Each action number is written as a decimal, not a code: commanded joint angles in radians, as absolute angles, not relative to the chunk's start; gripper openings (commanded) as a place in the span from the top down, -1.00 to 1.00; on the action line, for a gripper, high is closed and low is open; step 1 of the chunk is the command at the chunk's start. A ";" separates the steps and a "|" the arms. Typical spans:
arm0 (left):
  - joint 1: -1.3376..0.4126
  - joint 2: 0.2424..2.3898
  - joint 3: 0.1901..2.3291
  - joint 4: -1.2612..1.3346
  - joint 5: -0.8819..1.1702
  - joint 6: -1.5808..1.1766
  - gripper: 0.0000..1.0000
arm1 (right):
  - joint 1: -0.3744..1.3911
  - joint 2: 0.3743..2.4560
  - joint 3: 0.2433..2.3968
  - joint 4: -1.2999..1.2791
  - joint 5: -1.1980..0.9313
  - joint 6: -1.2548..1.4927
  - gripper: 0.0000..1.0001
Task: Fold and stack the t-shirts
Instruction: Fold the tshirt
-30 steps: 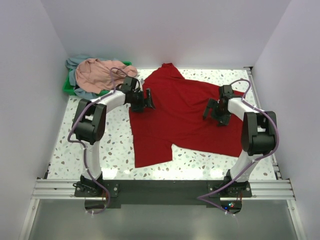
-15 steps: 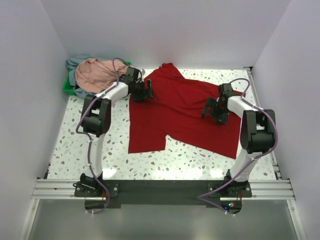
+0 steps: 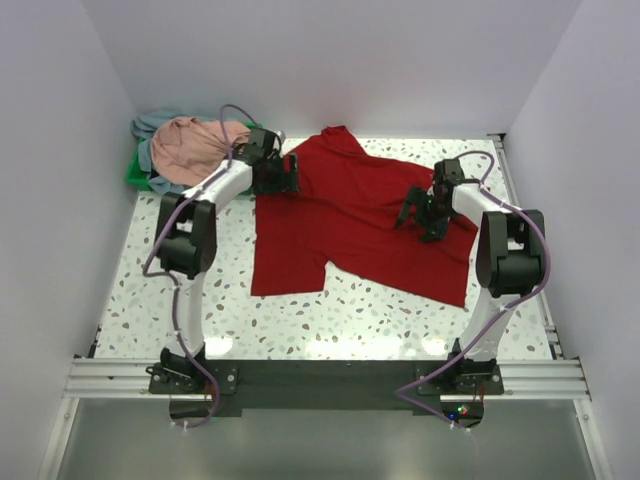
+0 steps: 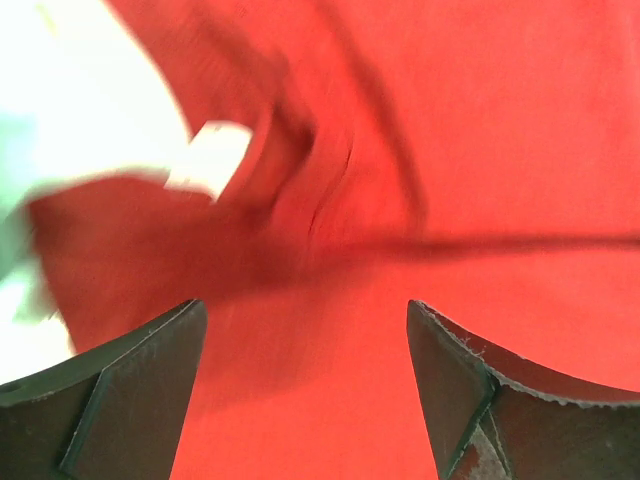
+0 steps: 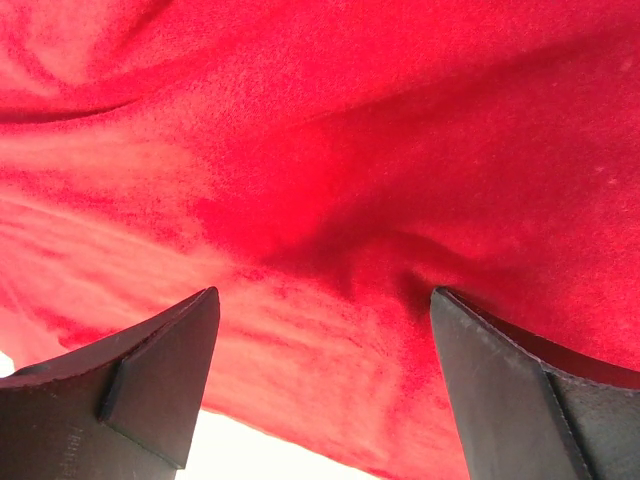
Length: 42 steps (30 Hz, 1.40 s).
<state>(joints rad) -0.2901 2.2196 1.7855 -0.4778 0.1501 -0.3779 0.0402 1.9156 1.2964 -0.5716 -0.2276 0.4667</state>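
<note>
Red cloth is filling both wrist views. The bright red shirt (image 3: 350, 225) is lying spread out across the middle and right of the speckled tabletop (image 3: 130, 290), with one pointed end reaching toward the far wall. The left jaws are hovering over the shirt's far left edge, spread wide with nothing between them. A white label (image 4: 205, 160) is showing, blurred, on the cloth just beyond them. The right jaws are also standing spread apart, over the shirt's right side, and rumpled red cloth is lying below the gap. Whether either pair is touching the cloth, I cannot tell. At the far left corner, the dusty pink shirt (image 3: 195, 145) is lying heaped on top of the grey-blue shirt (image 3: 150, 125), and both are piled on the green tray (image 3: 133, 178).
</note>
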 commanded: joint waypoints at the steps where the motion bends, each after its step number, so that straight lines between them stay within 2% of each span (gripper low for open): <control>1: -0.313 1.967 1.663 -0.514 0.003 -0.351 -0.72 | 0.049 1.919 1.321 -0.600 -0.284 0.465 -0.78; 4: -0.336 1.743 1.412 -0.518 -0.111 -0.394 -0.65 | 0.049 1.898 1.318 -0.606 -0.275 0.466 -0.77; 8: -0.368 1.616 1.101 -0.578 -0.166 -0.469 -0.47 | 0.052 1.876 1.319 -0.612 -0.242 0.460 -0.75; 11: -0.408 1.533 0.972 -0.577 -0.164 -0.547 -0.36 | 0.054 1.870 1.338 -0.627 -0.230 0.449 -0.75; 12: -0.422 1.516 0.950 -0.575 -0.157 -0.567 -0.26 | 0.057 1.868 1.342 -0.632 -0.230 0.451 -0.75; 17: -0.433 1.451 0.846 -0.572 -0.156 -0.669 -0.07 | 0.072 1.871 1.368 -0.644 -0.238 0.442 -0.75; 21: -0.433 1.448 0.790 -0.545 -0.111 -0.696 0.03 | 0.086 1.868 1.359 -0.649 -0.235 0.434 -0.74; 33: -0.434 1.416 0.678 -0.470 -0.054 -0.721 0.16 | 0.092 1.818 1.296 -0.643 -0.218 0.439 -0.74; 37: -0.433 1.454 0.658 -0.428 -0.022 -0.712 0.45 | 0.094 1.798 1.282 -0.643 -0.210 0.445 -0.74; 41: -0.433 1.479 0.658 -0.410 -0.005 -0.712 0.90 | 0.094 1.770 1.272 -0.660 -0.192 0.443 -0.74; 42: -0.433 1.474 0.661 -0.414 -0.005 -0.710 0.96 | 0.092 1.761 1.261 -0.669 -0.189 0.443 -0.74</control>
<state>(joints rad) -0.4324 1.4307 0.6945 -0.4374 -0.0246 -0.7006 0.0872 1.8317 1.2770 -0.6392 -0.2146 0.4450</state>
